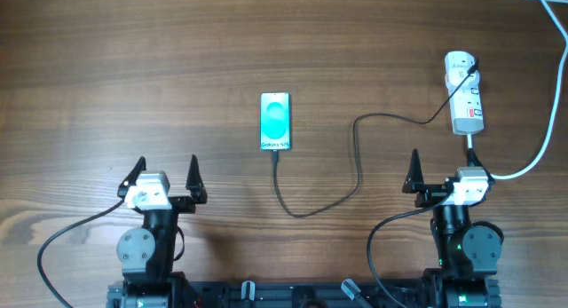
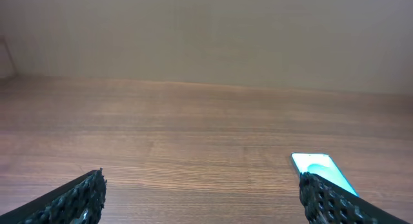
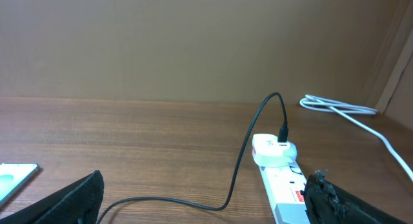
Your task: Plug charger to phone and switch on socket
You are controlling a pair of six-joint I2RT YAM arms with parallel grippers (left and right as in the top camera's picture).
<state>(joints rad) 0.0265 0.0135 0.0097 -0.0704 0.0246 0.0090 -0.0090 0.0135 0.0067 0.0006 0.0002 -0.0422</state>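
The phone [image 1: 275,122] lies flat mid-table with its cyan screen lit; it also shows in the left wrist view [image 2: 315,164] and at the left edge of the right wrist view [image 3: 13,175]. The thin black charger cable [image 1: 358,153] meets the phone's bottom edge, loops toward the front, then runs up to a white adapter [image 3: 274,150] in the socket [image 1: 465,99]. The socket is a white power strip at the far right and also shows in the right wrist view [image 3: 287,185]. My left gripper [image 1: 166,177] [image 2: 203,201] is open and empty, in front and left of the phone. My right gripper [image 1: 444,177] [image 3: 206,201] is open and empty, just in front of the socket.
A thick white cord [image 1: 555,104] runs from the socket's near end, curves right and goes off the top right corner; it shows in the right wrist view [image 3: 342,111]. A plain wall stands behind the wooden table [image 1: 133,68].
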